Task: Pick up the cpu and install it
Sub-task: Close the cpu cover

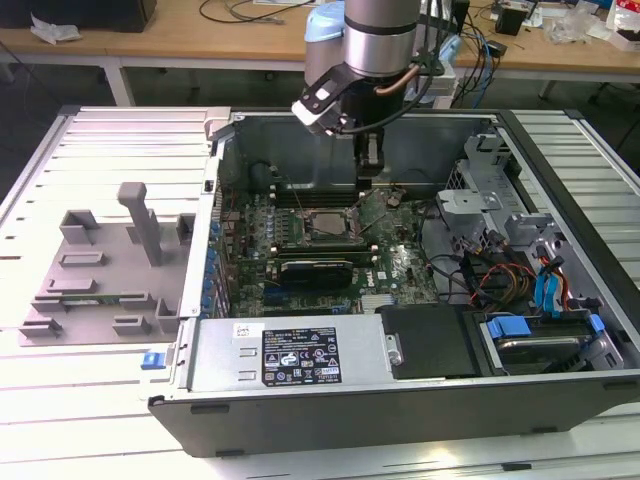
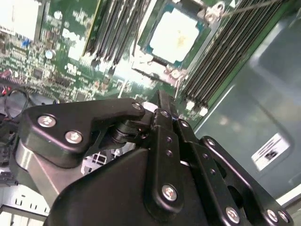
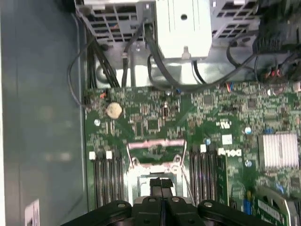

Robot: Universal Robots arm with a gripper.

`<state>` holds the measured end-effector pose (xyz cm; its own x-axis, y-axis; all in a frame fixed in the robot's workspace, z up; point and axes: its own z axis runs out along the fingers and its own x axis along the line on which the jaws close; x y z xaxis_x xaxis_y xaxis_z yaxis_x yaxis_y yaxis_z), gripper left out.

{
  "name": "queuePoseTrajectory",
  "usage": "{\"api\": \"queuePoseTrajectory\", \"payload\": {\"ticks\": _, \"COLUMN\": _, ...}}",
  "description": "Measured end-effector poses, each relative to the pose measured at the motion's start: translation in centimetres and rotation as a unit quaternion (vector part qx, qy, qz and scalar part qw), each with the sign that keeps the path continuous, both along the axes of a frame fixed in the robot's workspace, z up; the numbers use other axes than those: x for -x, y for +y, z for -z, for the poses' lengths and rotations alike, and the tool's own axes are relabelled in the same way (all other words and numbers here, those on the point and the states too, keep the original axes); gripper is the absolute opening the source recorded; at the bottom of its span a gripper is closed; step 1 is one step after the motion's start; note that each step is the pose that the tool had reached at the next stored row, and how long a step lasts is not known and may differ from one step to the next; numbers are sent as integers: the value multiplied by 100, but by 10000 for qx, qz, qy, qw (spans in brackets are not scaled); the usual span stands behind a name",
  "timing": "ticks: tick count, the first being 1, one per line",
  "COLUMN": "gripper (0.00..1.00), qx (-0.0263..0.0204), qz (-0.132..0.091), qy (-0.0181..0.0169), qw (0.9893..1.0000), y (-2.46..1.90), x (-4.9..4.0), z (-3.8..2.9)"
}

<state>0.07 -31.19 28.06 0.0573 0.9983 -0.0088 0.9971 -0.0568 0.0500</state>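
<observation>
The cpu [image 1: 326,224] is a small square chip with a pale silvery top, lying flat in the socket on the green motherboard [image 1: 400,265] inside the open computer case. In the second wrist view the cpu [image 2: 174,34] sits framed by the metal bracket, between rows of memory slots. My gripper [image 1: 368,176] hangs just above the board, slightly behind the socket and toward the exterior view's right. Its black fingers [image 3: 161,184] are pressed together with nothing between them. In the second wrist view the gripper [image 2: 160,99] is apart from the chip.
A grey moulded tray [image 1: 100,270] lies on the slatted table to the exterior view's left of the case. A long black card [image 1: 315,267] sits in front of the socket. Cables and drive bays [image 1: 520,270] crowd the case's right side, and the power supply [image 1: 290,352] is at the front.
</observation>
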Motion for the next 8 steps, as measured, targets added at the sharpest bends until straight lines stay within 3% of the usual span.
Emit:
{"api": "queuePoseTrajectory", "payload": {"ticks": 2, "gripper": 11, "qx": 1, "qz": 0, "qy": 0, "qw": 10000, "y": 0, "x": -117, "z": 0}}
{"api": "queuePoseTrajectory", "payload": {"ticks": 4, "gripper": 11, "qx": 0, "qz": 0, "qy": 0, "qw": 10000, "y": 1, "x": -173, "z": 0}}
{"api": "queuePoseTrajectory", "payload": {"ticks": 8, "gripper": 11, "qx": 0, "qz": 1, "qy": 0, "qw": 10000, "y": 0, "x": -182, "z": 0}}
